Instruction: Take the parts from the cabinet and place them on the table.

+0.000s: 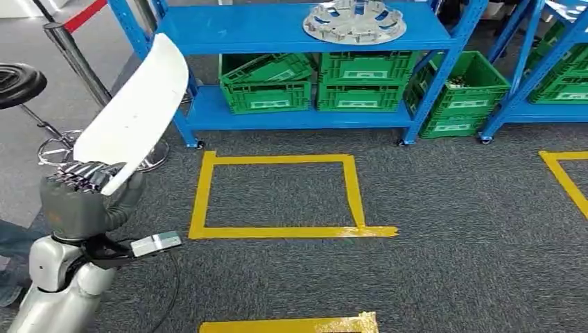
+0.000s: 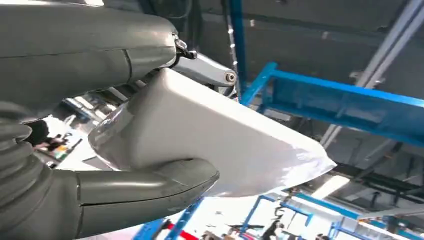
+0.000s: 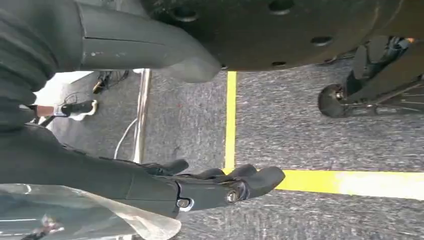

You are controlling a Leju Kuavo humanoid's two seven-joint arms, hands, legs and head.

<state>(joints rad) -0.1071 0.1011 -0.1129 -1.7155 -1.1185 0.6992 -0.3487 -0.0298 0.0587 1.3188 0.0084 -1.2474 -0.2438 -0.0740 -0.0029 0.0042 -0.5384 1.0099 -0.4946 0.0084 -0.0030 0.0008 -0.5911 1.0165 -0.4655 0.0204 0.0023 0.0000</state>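
Note:
My left hand (image 1: 87,194) grips the lower end of a long white curved panel part (image 1: 135,111), which rises tilted up and to the right at the left of the head view. In the left wrist view the white part (image 2: 225,145) lies clamped between the thick grey thumb (image 2: 150,187) and the fingers above it. A round silver wheel-cover part (image 1: 354,21) lies on the blue cabinet shelf (image 1: 243,31) ahead. My right hand (image 3: 200,187) hangs over the carpet, fingers apart and holding nothing.
Green crates (image 1: 315,80) fill the cabinet's lower shelf and another (image 1: 461,94) stands beside it. Yellow tape marks a square (image 1: 277,198) on the grey carpet. A black stool (image 1: 21,87) and a barrier post (image 1: 73,52) stand at the left.

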